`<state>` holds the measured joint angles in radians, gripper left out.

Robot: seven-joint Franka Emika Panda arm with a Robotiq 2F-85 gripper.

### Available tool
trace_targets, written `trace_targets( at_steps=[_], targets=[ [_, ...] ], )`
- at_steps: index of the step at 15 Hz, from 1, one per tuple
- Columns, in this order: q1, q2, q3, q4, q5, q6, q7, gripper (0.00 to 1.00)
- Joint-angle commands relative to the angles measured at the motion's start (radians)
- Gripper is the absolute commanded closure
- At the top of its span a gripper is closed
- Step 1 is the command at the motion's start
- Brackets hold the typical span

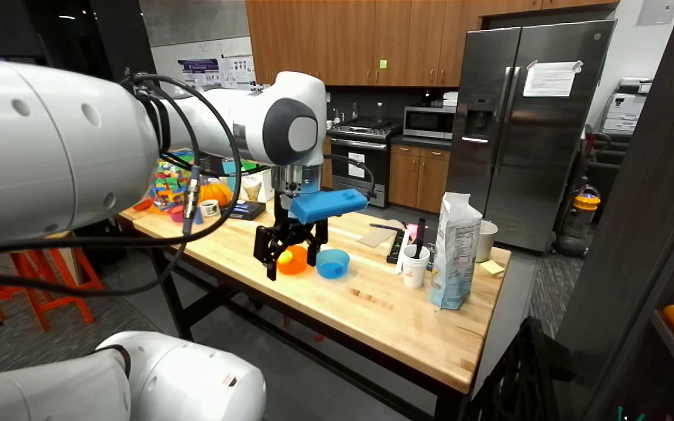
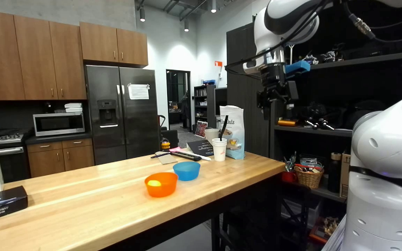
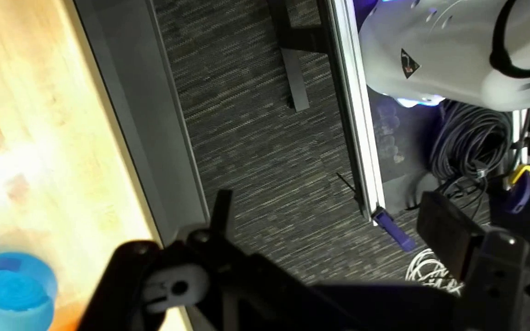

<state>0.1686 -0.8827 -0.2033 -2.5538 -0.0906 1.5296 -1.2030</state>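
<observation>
Both exterior views: pale wooden bench [image 1: 384, 327] stood before dark fridge [image 1: 547, 146] and brown cabinets [image 1: 354, 41]. Orange bowl [image 2: 164, 190], yellow thing [image 2: 154, 183] inside, sat near bench's robot-side long edge; blue bowl [image 2: 187, 173] just beside. Oats bag [image 2: 236, 146] and white cups [image 2: 219, 153] stood near short edge; black box [image 2: 2, 204] lay towards opposite end. In an exterior view, hand [image 1: 291, 266] partly hid orange bowl; cable [image 1: 79, 241] crossed before bench's opposite end. Wrist view: hand hung with jaws spread wide, against carpet [image 3: 265, 161] past long edge.

Light wooden table [image 2: 99, 209] with 1 orange bowl [image 2: 163, 189], 1 blue bowl [image 2: 187, 173], white cups [image 2: 219, 153], 1 upright bag [image 2: 236, 131]
</observation>
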Motion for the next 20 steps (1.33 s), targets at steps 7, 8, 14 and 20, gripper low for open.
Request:
trace_targets(
  at_steps=[7,8,14,20],
  targets=[
    [-0.011,-0.001,-0.003,0.002,0.005,-0.037,-0.120,0.00],
    [-0.003,-0.008,-0.010,-0.003,0.012,-0.021,-0.137,0.00],
    [0.013,-0.054,-0.050,-0.048,0.125,0.161,-0.292,0.00],
    [0.007,-0.068,-0.059,-0.068,0.087,0.164,-0.572,0.00]
  ],
)
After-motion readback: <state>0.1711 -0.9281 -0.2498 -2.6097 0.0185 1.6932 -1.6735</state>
